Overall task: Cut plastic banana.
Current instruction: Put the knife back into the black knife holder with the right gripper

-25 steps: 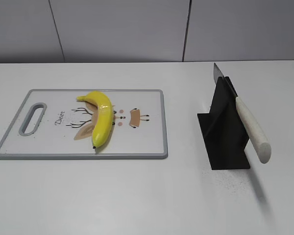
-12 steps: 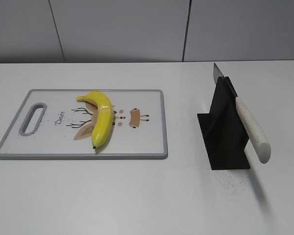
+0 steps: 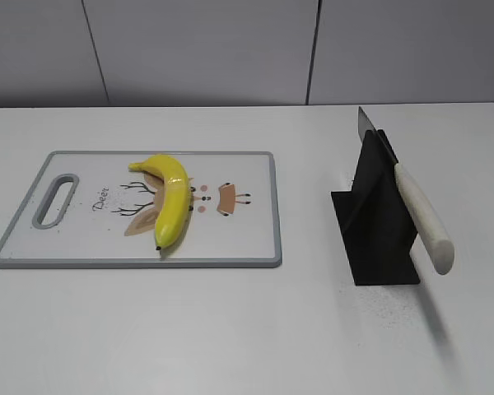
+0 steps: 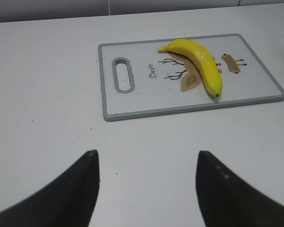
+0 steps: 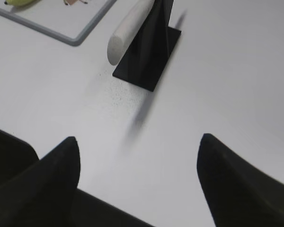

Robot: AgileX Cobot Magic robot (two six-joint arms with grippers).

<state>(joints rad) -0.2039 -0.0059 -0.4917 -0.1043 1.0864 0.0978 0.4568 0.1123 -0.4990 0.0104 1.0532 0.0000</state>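
A yellow plastic banana (image 3: 171,197) lies on a white cutting board (image 3: 247,239) with a grey rim, left of centre; both show in the left wrist view, banana (image 4: 201,66) and board (image 4: 132,109). A knife with a white handle (image 3: 424,216) rests slanted in a black stand (image 3: 377,230) on the right; the handle (image 5: 128,33) and stand (image 5: 151,56) show in the right wrist view. My left gripper (image 4: 144,158) is open and empty over bare table, short of the board. My right gripper (image 5: 139,144) is open and empty, short of the stand. Neither gripper shows in the exterior view.
The board has a handle slot (image 3: 56,199) at its left end and a deer drawing under the banana. A grey panelled wall (image 3: 230,49) stands behind the white table (image 3: 230,329). A tip of the banana (image 5: 19,2) shows at the right wrist view's top edge.
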